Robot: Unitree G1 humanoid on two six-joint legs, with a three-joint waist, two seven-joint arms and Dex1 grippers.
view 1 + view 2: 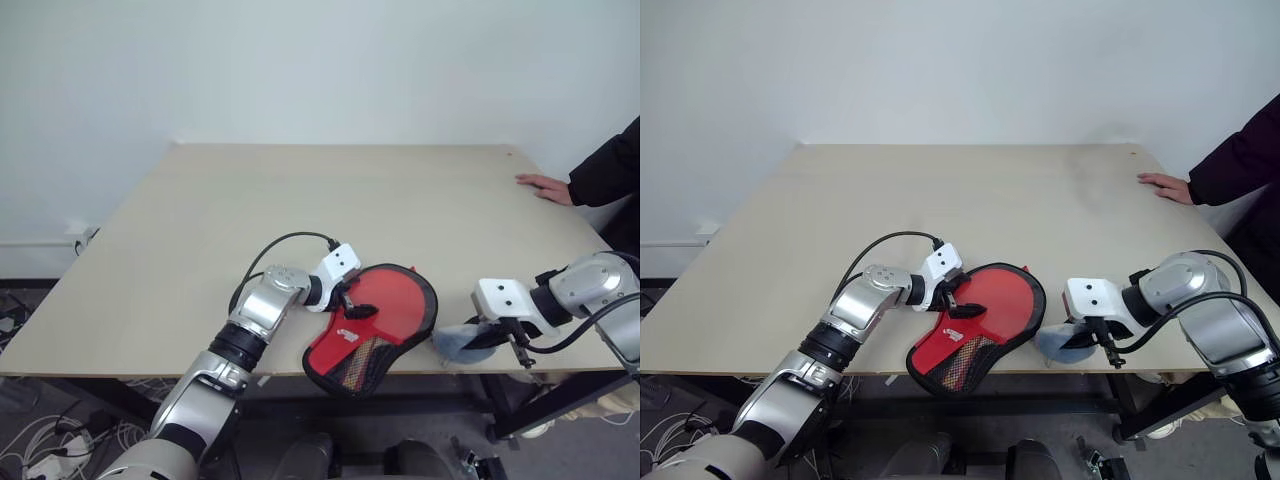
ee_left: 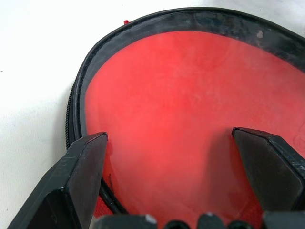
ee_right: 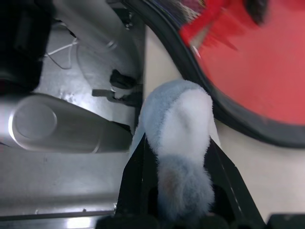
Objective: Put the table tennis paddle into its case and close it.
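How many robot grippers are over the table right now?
2. The left gripper rests on the case, fingers spread. The right gripper sits at the table's near edge, shut on a fluffy grey-white thing.

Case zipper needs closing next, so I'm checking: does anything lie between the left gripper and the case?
Nothing visible does. The open left gripper hangs right over the case; the fluffy grey ball is aside, in the right gripper.

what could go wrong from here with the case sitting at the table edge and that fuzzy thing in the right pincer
1. The case overhangs the near edge of the table, so a push from the open left pincer resting on it could tip it off.
2. The right pincer is shut on a grey-white fuzzy object, so it seems unable to work the zip until it lets go.
3. That object hangs at the edge and may fall when released.
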